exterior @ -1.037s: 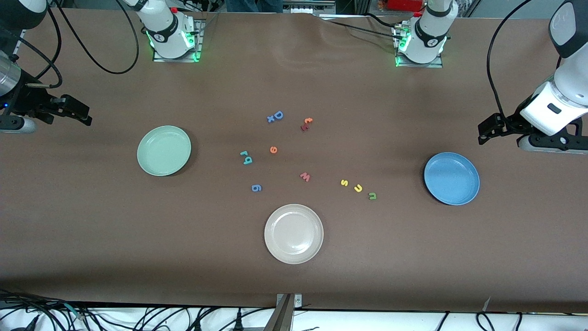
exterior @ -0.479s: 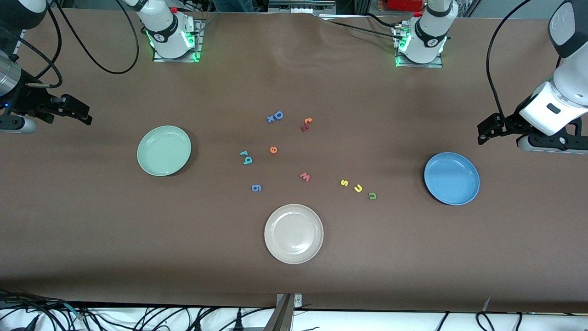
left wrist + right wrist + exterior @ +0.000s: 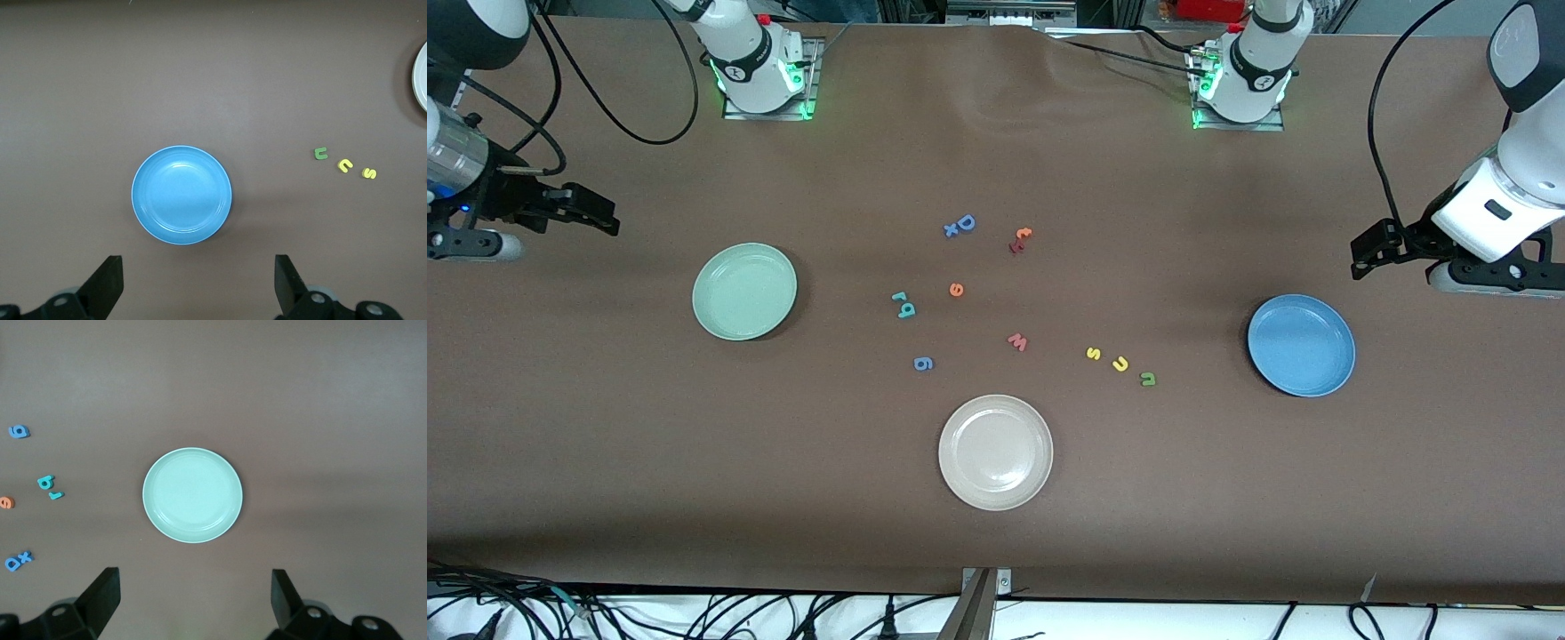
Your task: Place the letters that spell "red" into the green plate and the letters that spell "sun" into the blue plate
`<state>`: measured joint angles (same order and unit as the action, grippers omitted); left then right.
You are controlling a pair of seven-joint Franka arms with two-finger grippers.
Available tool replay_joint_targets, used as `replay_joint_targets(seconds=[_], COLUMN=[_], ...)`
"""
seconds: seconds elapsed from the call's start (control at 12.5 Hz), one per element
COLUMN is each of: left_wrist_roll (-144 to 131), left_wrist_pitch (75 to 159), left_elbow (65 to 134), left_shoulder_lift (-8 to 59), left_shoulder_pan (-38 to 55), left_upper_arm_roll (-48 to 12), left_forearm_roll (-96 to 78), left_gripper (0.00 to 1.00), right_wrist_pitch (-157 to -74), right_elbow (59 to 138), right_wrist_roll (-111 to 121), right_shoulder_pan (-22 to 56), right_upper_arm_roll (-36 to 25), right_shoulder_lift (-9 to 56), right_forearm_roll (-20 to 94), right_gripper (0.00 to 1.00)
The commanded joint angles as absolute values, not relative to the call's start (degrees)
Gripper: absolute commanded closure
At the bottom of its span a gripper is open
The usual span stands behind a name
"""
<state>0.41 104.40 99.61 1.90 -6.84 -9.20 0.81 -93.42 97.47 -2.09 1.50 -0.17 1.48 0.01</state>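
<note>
A: Front view, nearest first: beige-white plate [image 3: 995, 452] nothing on it. Next the green "n" [image 3: 1148, 380], yellow "u" [image 3: 1120, 363], yellow "s" [image 3: 1093, 353] in a row, loose on the table, toward the blue plate [image 3: 1301, 345]. Blue "g" [image 3: 923, 363] and red "w" [image 3: 1017, 341] sat around there too.

B: And "red"?

A: Teal "d" [image 3: 906, 310] close to teal "r" [image 3: 899, 296], orange "e" [image 3: 956, 289] near them, all mid-table. Green plate [image 3: 744, 291] toward the right arm's end, nothing in it. Farthest: blue "D" [image 3: 964, 222] cluster and a red-orange pair [image 3: 1019, 239].

B: Grippers?

A: Left gripper [image 3: 197, 283] was over bare table beside the blue plate, fingers spread, holding nothing. Right gripper [image 3: 192, 597] was the same beside the green plate. Only the wrist views showed the gap between fingers.

B: Surface?

A: Brown mat [image 3: 1227, 498], cables [image 3: 694, 613] along the nearest edge.
</note>
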Motion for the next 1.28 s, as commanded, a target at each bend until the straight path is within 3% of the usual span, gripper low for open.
replay_joint_targets(seconds=[0.0,0.4,1.04,1.2], left_wrist_roll=[0.62,0.88,9.02,19.37], left_wrist_pitch=[103.36,103.36,106.69,111.16], left_elbow=[98.26,98.26,99.40,99.58], left_shoulder_lift=[2.29,2.28,7.64,10.10], left_shoulder_pan=[-6.94,-6.68,-1.06,0.35], left_upper_arm_roll=[-9.23,-9.84,-10.81,-10.81], left_forearm_roll=[-0.44,-0.09,-0.52,-0.62], left_gripper=[0.00,0.00,0.00,0.00], right_wrist_pitch=[-92.90,-95.78,-117.65,-125.04], right_elbow=[97.82,101.07,107.31,108.80], right_wrist_roll=[-3.95,-19.03,-55.60,-59.05], right_shoulder_pan=[4.30,13.42,33.38,35.93], right_upper_arm_roll=[0.09,0.18,0.09,0.17], right_shoulder_lift=[2.37,5.44,16.77,20.28], right_forearm_roll=[-0.88,-0.88,-0.97,-0.97], right_gripper=[0.00,0.00,0.00,0.00])
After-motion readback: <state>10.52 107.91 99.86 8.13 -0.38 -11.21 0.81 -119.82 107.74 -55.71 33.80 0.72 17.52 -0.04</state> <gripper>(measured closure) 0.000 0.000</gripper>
